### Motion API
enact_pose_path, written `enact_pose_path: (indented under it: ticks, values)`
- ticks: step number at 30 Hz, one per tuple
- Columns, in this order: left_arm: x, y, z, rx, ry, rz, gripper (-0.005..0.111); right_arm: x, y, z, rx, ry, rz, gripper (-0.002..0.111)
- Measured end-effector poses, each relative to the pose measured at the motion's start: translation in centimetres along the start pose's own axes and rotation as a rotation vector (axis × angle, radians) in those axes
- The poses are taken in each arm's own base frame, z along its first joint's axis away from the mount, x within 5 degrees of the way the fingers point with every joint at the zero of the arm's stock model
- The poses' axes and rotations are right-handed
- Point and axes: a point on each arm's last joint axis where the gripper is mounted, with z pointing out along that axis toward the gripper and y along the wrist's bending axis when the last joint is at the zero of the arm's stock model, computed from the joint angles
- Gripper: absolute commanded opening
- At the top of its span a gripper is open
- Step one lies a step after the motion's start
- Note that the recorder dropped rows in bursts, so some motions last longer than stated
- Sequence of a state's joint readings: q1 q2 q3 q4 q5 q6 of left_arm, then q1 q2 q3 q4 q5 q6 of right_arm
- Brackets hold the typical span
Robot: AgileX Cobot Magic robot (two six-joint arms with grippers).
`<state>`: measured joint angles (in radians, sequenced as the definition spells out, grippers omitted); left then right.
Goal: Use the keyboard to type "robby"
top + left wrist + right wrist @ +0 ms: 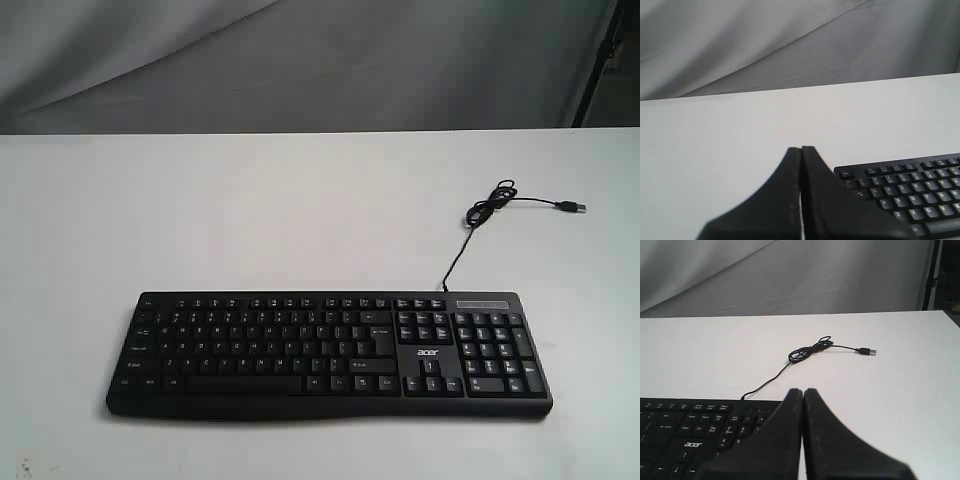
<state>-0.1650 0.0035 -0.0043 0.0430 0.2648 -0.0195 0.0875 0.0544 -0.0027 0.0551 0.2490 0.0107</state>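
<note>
The black keyboard (pixel 330 352) with white legends and an "acer" logo lies flat near the front of the white table (pixel 250 210). Neither gripper shows in the exterior view. In the left wrist view my left gripper (pixel 801 149) is shut with nothing in it, and the keyboard's Esc corner (pixel 905 192) lies just beside it. In the right wrist view my right gripper (pixel 803 390) is shut and empty, above the number pad end of the keyboard (pixel 695 432). Both fingertips hover over the table, apart from the keys.
The thin black USB cable (pixel 490 208) runs from the keyboard's back edge, coils, and ends in a loose plug (pixel 572 207) on the table; the cable (pixel 810 350) shows in the right wrist view too. A grey cloth backdrop (pixel 300 60) hangs behind the table.
</note>
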Motion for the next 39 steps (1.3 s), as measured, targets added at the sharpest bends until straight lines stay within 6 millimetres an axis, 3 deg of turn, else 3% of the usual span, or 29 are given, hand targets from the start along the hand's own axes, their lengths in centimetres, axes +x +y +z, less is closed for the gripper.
enact_pose_path:
  ticks: [29,32,39]
  values:
    - [0.0,0.0,0.0,0.000,0.000,0.000,0.000,-0.1,0.0,-0.1,0.000,0.037,0.000,0.000]
    - [0.0,0.0,0.0,0.000,0.000,0.000,0.000,-1.9,0.2,-0.5,-0.002,0.080,-0.001,0.000]
    - [0.0,0.0,0.0,0.000,0.000,0.000,0.000,-10.3,0.7,0.1,-0.004,0.074,-0.004,0.000]
